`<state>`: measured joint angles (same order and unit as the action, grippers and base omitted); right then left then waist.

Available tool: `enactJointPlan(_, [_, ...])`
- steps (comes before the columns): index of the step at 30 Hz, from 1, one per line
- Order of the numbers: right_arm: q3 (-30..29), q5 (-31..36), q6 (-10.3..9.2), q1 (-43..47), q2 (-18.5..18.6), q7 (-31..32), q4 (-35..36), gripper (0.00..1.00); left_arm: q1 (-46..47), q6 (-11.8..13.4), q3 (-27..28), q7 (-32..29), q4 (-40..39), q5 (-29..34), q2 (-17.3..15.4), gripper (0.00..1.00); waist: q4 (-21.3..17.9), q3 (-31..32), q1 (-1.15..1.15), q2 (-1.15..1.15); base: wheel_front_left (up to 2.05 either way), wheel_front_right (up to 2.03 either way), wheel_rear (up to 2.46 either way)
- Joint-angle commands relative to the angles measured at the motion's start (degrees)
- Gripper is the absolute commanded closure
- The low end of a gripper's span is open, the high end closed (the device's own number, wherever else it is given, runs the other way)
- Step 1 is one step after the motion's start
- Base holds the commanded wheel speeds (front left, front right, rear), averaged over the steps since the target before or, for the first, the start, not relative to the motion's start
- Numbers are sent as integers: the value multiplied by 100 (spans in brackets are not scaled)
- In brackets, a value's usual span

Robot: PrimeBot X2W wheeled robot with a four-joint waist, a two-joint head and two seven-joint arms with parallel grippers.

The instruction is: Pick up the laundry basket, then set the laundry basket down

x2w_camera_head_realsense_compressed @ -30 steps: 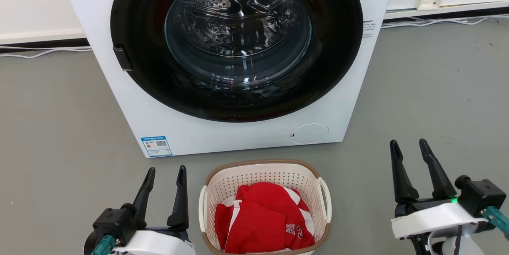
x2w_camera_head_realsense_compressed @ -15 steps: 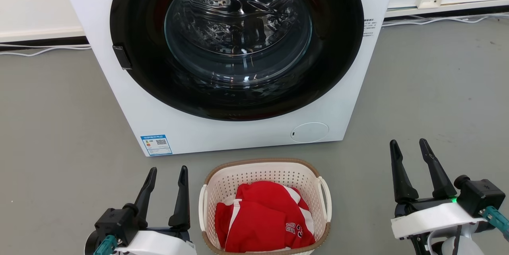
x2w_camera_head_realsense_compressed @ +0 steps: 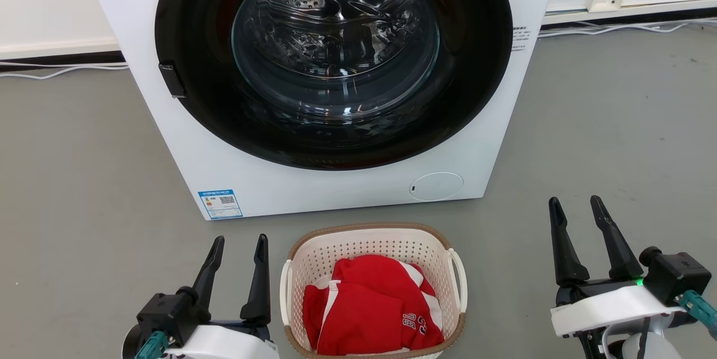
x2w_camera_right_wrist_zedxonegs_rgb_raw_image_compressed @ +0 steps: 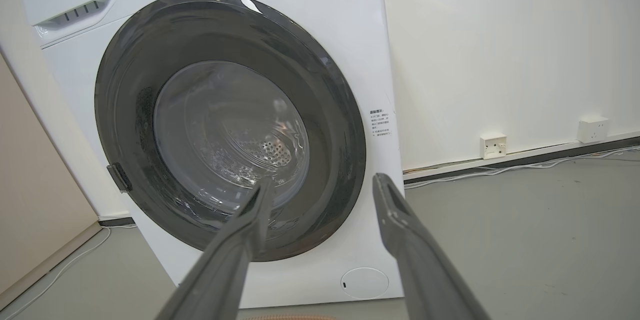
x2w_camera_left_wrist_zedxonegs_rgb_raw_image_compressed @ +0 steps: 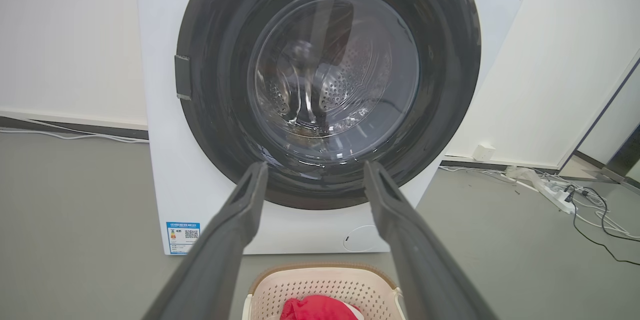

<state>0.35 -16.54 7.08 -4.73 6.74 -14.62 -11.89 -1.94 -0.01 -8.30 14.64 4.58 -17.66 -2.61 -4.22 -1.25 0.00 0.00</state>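
While the laundry basket point(x2w_camera_head_realsense_compressed: 364, 250) stands upright on the grey floor point(x2w_camera_head_realsense_compressed: 84, 180), mouth upward, just in front of the washing machine point(x2w_camera_head_realsense_compressed: 313, 191) and apart from it, its 2 white loop handles point(x2w_camera_head_realsense_compressed: 458, 280) face left and right, 1 toward each claw; its near rim meets the frame edge, so the long axis cannot be told. A red garment point(x2w_camera_head_realsense_compressed: 369, 314) lies inside. The left claw point(x2w_camera_head_realsense_compressed: 241, 238) hovers just beside the basket's left side, fingers spread, gripping nothing; the right claw point(x2w_camera_head_realsense_compressed: 574, 200), likewise spread and empty, is well apart to the right.
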Motion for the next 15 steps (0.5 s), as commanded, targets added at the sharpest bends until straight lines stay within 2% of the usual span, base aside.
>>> enactJointPlan(1, [145, 38, 41, -86, 61, -38, 124, 0, 130, 32, 151, 36, -124, -41, -27, 0, -1, 1, 0, 0, 0, 0, 0])
enactJointPlan(11, [174, -11, 41, -92, 52, -38, 111, 0, 121, -1, 158, 36, -120, -133, -27, 0, -27, 10, 0, 0, 0, 0, 0])
enactJointPlan(12, [24, -8, 0, -1, 1, 0, -7, 100, 0, -8, 0, 0, 6, -111, 0, 100, -27, 11, 0, 0, 0, 0, 0])
enactJointPlan(15, [19, -64, -1, 28, -35, 16, -128, 100, -20, -14, 0, -7, 147, -160, 18, 100, -24, 12, 0, 0, 0, 0, 0])
